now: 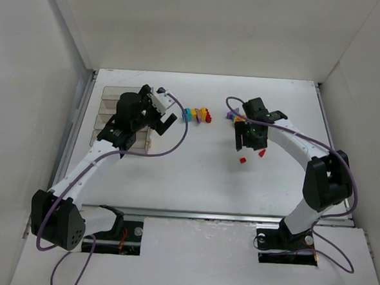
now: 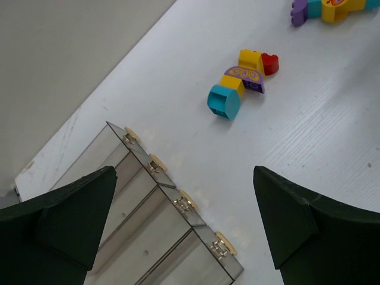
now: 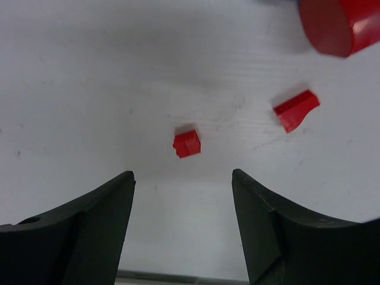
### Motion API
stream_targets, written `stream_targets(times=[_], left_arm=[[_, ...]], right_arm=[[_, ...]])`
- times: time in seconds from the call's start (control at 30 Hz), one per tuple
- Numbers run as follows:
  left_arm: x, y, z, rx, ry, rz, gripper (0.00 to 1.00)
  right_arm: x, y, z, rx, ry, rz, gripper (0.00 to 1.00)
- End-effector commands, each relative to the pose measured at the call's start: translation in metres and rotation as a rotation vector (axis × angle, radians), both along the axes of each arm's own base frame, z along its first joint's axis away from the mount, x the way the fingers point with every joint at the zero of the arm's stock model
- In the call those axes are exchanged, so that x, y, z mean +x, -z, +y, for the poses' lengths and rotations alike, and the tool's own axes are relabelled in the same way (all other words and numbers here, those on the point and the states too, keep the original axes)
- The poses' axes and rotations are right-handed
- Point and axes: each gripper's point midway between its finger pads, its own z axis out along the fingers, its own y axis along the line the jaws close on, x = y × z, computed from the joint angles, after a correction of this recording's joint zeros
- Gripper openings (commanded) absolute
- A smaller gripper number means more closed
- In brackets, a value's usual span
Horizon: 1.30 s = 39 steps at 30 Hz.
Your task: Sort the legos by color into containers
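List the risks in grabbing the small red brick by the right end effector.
The small red brick is tiny and lies beyond the fingertips of the open right end effector; closing there may miss or flick it.
Another red brick lies nearby and might get knocked.
The left end effector hovers over the containers, likely crowding delivery.

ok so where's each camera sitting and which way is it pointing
Top external: high behind the bases, looking down on the table; left arm and right arm show.
Left wrist: on the left arm, looking down past its open fingers at the containers and a lego cluster.
Right wrist: looking down between its open fingers at a small red brick.
Shared: top and right wrist both show that brick.
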Motion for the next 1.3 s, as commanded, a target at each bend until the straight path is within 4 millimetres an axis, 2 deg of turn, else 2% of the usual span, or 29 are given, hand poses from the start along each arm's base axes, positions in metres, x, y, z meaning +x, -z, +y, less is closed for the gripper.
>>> stream_targets(times=[0.0,0.03,0.17,0.23,0.57,0.67,0.73,0.93,1.17,1.2,1.27], left_arm=[[0.0,-0.016,0.0,-0.069,-0.028,-0.056,1.0],[-0.002,-0.02,0.0,-0.08,-0.03,-0.061,1.0],[-0.006,-0.018,0.002,-0.089,-0.033,-0.061,1.0],[-0.007,-0.017,0.004,-0.088,-0.041,-0.063,1.0],[-0.007,-0.02,0.005,-0.1,-0.052,-0.077,1.0],[-0.009,-0.023,0.006,-0.103,-0.052,-0.085,1.0],[-0.009,-0.023,0.006,-0.103,-0.052,-0.085,1.0],[-0.01,-0.025,0.008,-0.101,-0.061,-0.087,1.0],[-0.015,-0.02,0.01,-0.098,-0.061,-0.078,1.0],[-0.015,-0.02,0.01,-0.098,-0.061,-0.078,1.0],[-0.016,-0.016,0.01,-0.094,-0.061,-0.07,1.0]], right_arm=[[-0.009,-0.013,0.01,0.098,0.073,-0.004,0.72],[-0.009,-0.01,0.01,0.094,0.073,0.004,0.72],[-0.03,0.027,0.004,0.03,0.057,0.127,0.72],[-0.029,0.039,0.006,0.025,0.031,0.14,0.72],[-0.025,0.068,0.01,0.002,-0.059,0.198,0.57],[-0.022,0.071,0.009,-0.008,-0.065,0.191,0.5],[-0.023,0.073,0.009,-0.007,-0.065,0.189,0.5],[-0.022,0.08,0.008,-0.018,-0.082,0.199,0.41],[-0.019,0.077,0.009,-0.022,-0.101,0.189,0.26],[-0.019,0.077,0.009,-0.022,-0.101,0.189,0.22],[-0.019,0.078,0.008,-0.025,-0.101,0.199,0.08]])
